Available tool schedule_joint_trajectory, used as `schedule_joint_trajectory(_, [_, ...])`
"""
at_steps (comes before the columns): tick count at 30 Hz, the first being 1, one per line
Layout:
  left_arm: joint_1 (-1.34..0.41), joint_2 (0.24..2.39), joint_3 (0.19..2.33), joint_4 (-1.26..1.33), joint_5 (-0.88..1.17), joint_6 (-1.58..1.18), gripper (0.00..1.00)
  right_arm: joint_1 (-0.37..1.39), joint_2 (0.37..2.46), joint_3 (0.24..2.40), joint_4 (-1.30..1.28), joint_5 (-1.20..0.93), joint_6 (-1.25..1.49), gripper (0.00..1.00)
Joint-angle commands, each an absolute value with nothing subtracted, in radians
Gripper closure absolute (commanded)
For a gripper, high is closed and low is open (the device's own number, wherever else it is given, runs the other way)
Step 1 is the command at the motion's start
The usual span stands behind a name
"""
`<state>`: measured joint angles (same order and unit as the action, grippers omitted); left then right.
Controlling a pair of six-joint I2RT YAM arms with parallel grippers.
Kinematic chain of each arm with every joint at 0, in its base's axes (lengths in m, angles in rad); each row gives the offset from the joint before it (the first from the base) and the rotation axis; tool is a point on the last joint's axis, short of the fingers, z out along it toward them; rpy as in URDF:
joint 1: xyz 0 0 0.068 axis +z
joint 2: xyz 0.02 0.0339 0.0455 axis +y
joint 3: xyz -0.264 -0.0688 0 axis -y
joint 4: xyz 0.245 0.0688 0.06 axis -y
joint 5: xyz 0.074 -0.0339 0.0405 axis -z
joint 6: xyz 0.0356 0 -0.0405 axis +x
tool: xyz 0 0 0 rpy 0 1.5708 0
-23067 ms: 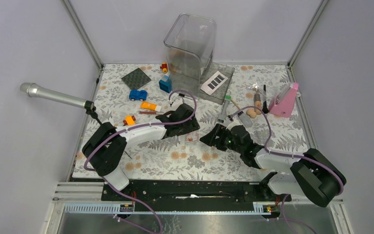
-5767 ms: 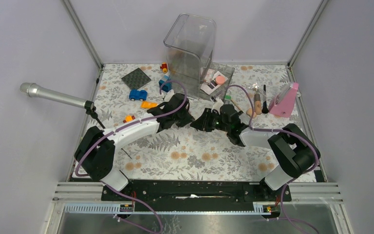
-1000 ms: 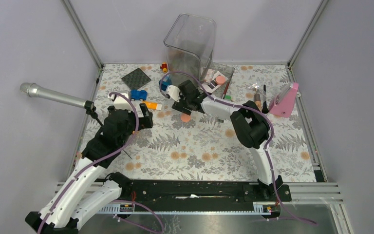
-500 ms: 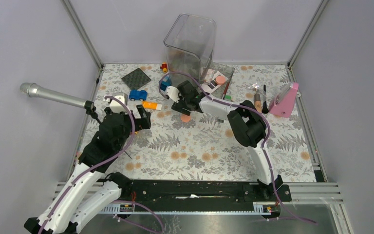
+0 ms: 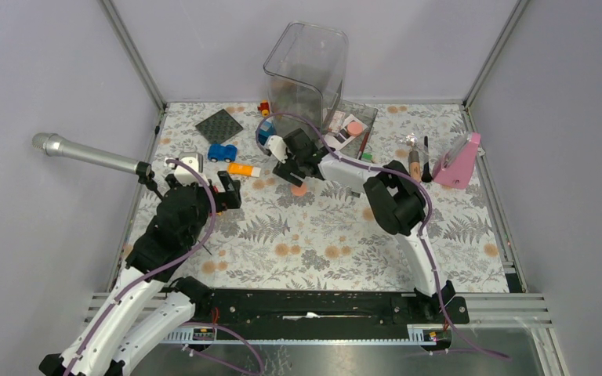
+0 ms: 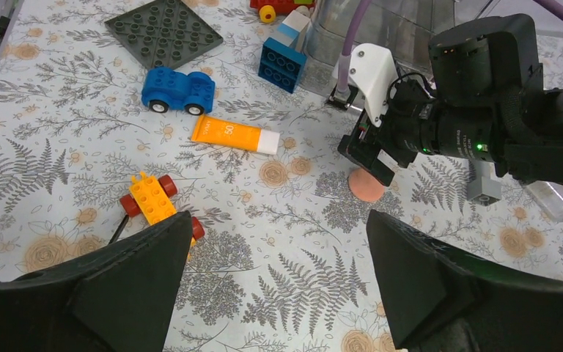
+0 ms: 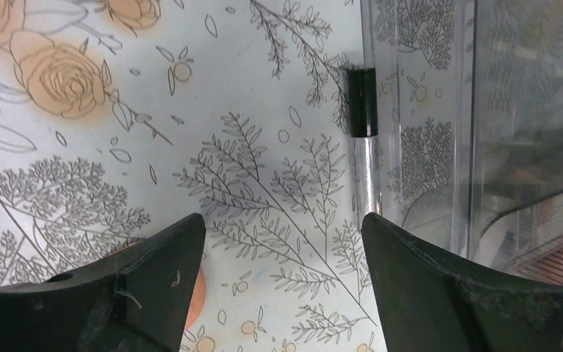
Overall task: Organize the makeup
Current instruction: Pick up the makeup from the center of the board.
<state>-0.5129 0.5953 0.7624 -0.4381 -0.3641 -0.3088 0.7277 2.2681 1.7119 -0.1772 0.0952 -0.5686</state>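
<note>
A coral-pink disc [image 5: 299, 189] lies on the floral mat; it also shows in the left wrist view [image 6: 369, 185] and, half hidden by a finger, in the right wrist view [image 7: 195, 293]. My right gripper [image 5: 291, 171] hovers open just above and behind it, empty [image 7: 282, 220]. My left gripper [image 5: 230, 193] is open and empty, raised over the mat left of the disc [image 6: 278, 220]. A second coral disc [image 5: 354, 126] and a white palette [image 5: 337, 136] lie on the clear lid [image 5: 364, 117]. Tan-handled brushes [image 5: 414, 161] lie at the right. The grey tube's green cap [image 5: 366, 157] peeks out by my right arm.
A tall clear container [image 5: 307, 70] stands at the back, its wall close to my right gripper [image 7: 484, 110], with a black-capped clear stick [image 7: 362, 103] beside it. An orange tube [image 6: 234, 134], blue car [image 6: 176, 89], yellow car [image 6: 152, 200], blue block [image 6: 282, 62], dark baseplate [image 5: 219, 125], pink object [image 5: 456, 164] and microphone [image 5: 86, 154] lie around.
My right gripper has shifted a little left and back above the coral disc, which has stayed put. My left arm has risen and drawn well back to the left.
</note>
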Motion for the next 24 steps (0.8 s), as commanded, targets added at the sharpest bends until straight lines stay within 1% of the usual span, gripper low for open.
schedule_joint_trajectory(1, [-0.504,0.587,0.765,-0.378,-0.422,-0.289,0.01,0.731,2.309,1.807,-0.228,0.076,-0.503,0.14])
schedule_joint_trajectory(4, [-0.496,0.571,0.762,-0.379,-0.468,-0.293,0.01,0.723,2.337,1.864,-0.308,0.052,-0.485,0.15])
schedule_joint_trajectory(8, [-0.484,0.558,0.756,-0.373,-0.479,-0.293,0.01,0.702,2.362,1.917,-0.368,-0.036,-0.441,0.18])
schedule_joint_trajectory(15, [-0.477,0.567,0.758,-0.373,-0.469,-0.295,0.01,0.682,2.401,1.988,-0.444,-0.12,-0.4,0.29])
schedule_joint_trajectory(20, [-0.476,0.563,0.758,-0.373,-0.47,-0.295,0.01,0.684,2.407,1.995,-0.458,-0.168,-0.393,0.38])
schedule_joint_trajectory(24, [-0.477,0.563,0.758,-0.373,-0.471,-0.295,0.01,0.688,2.365,1.937,-0.387,-0.159,-0.423,0.37])
